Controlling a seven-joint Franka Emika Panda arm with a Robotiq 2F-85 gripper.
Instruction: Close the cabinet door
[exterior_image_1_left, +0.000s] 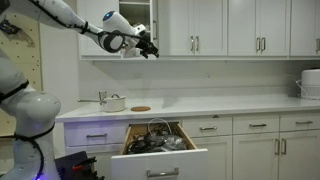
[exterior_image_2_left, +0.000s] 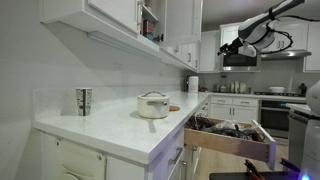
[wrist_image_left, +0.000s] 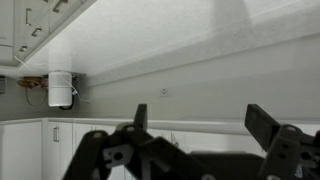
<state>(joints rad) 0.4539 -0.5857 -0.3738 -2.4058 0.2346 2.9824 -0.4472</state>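
Note:
The cabinet door (exterior_image_1_left: 154, 22) stands open on the upper cupboards, seen nearly edge-on, with shelves and dark items showing beside it. In an exterior view it juts out from the cupboard row (exterior_image_2_left: 182, 20). My gripper (exterior_image_1_left: 147, 48) is at the door's lower end, just above the cupboards' bottom edge; whether it touches the door is unclear. It also shows in an exterior view (exterior_image_2_left: 236, 46). In the wrist view the gripper (wrist_image_left: 200, 120) is open and empty, facing the wall under the cupboards.
A wide drawer (exterior_image_1_left: 160, 152) full of utensils stands pulled out below the counter, also in an exterior view (exterior_image_2_left: 235, 138). A white pot (exterior_image_1_left: 113, 102) and a brown coaster (exterior_image_1_left: 141, 108) sit on the counter. A white appliance (wrist_image_left: 61, 88) stands to one side.

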